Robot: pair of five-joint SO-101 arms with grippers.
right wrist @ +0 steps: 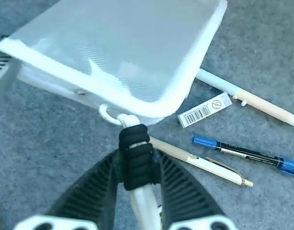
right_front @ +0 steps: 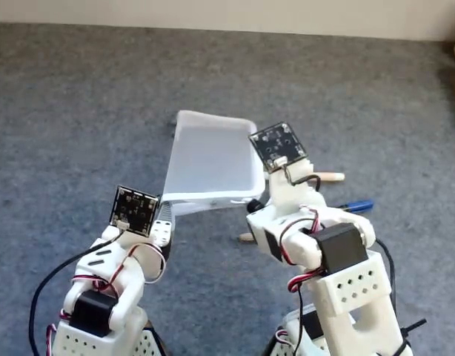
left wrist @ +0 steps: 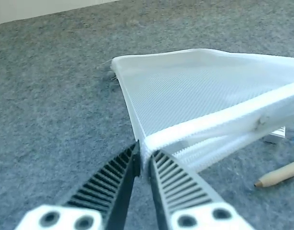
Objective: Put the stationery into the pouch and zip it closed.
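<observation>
A white mesh pouch (right_front: 210, 159) is held tilted above the grey carpet, its zip edge toward the arms. My left gripper (left wrist: 144, 160) is shut on the near corner of the zip edge, at the pouch's lower left in the high view (right_front: 165, 216). My right gripper (right wrist: 136, 158) is shut on the black-wrapped zip pull (right wrist: 136, 152) with its white loop, at the pouch's other near corner (right_front: 258, 202). On the carpet beside the pouch lie a pale pen (right wrist: 247, 96), a blue pen (right wrist: 243, 153), a beige pen (right wrist: 199, 163) and a white eraser (right wrist: 204, 110).
Grey carpet (right_front: 79, 111) stretches wide to the left and behind the pouch. A pale wall base (right_front: 213, 15) runs along the far edge. The loose stationery lies right of the pouch, close under the right arm (right_front: 339, 252).
</observation>
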